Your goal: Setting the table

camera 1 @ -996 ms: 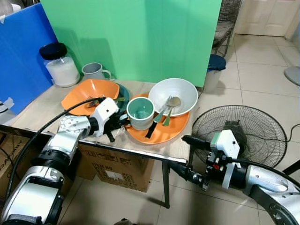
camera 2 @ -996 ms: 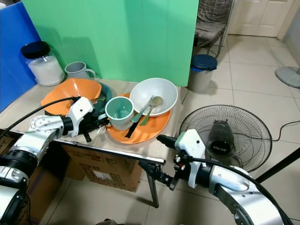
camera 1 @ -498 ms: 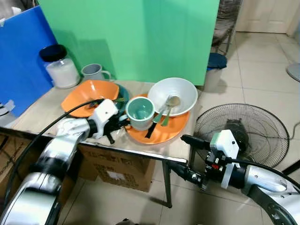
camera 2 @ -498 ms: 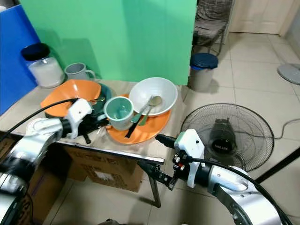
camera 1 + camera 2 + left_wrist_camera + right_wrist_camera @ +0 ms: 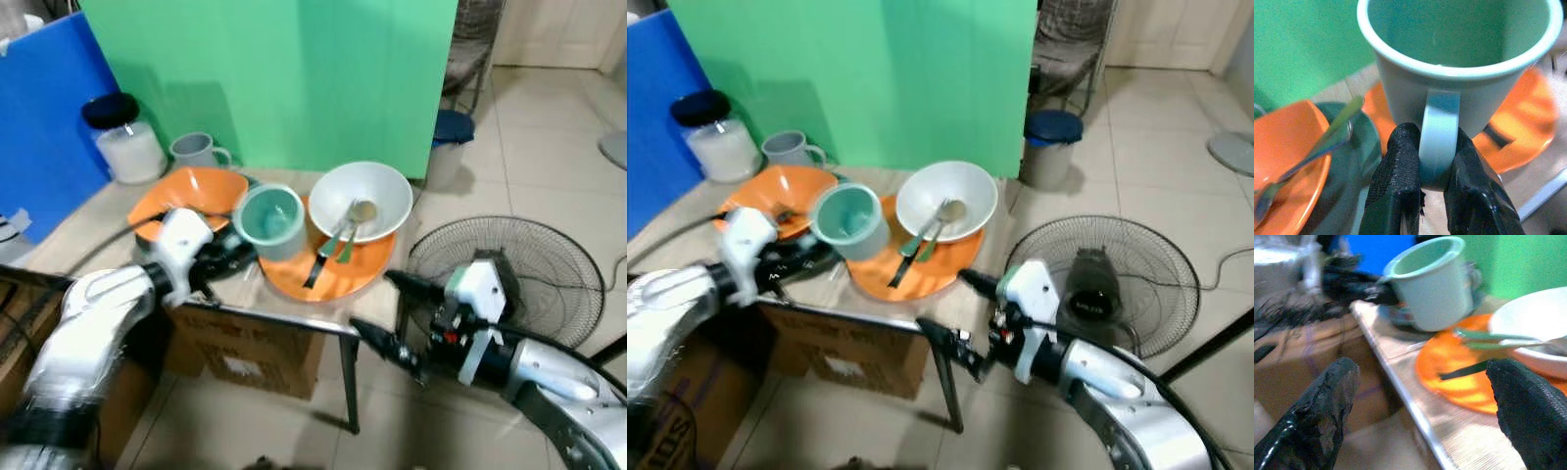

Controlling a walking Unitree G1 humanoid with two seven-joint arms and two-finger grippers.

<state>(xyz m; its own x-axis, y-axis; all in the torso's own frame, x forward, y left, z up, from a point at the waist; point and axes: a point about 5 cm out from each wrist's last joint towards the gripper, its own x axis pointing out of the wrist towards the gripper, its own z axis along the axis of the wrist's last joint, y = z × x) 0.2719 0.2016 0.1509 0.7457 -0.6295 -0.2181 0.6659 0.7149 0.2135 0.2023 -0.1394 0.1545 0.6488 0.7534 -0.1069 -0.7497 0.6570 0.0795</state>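
— Where's your mug (image 5: 267,219)?
— Tilted, mouth up, above the table's (image 5: 88,235) front edge; your left gripper (image 5: 1432,183) pinches its handle.
— Nearby?
— An orange plate (image 5: 338,274) beside it; your right gripper (image 5: 1420,396) hangs wide just off the front corner.

Silver arms end in white wrist blocks and textured black fingers (image 5: 1400,166), with a black cable trailing the left arm.

Bowl (image 5: 361,199) on plate (image 5: 333,272), right of mug (image 5: 267,221)
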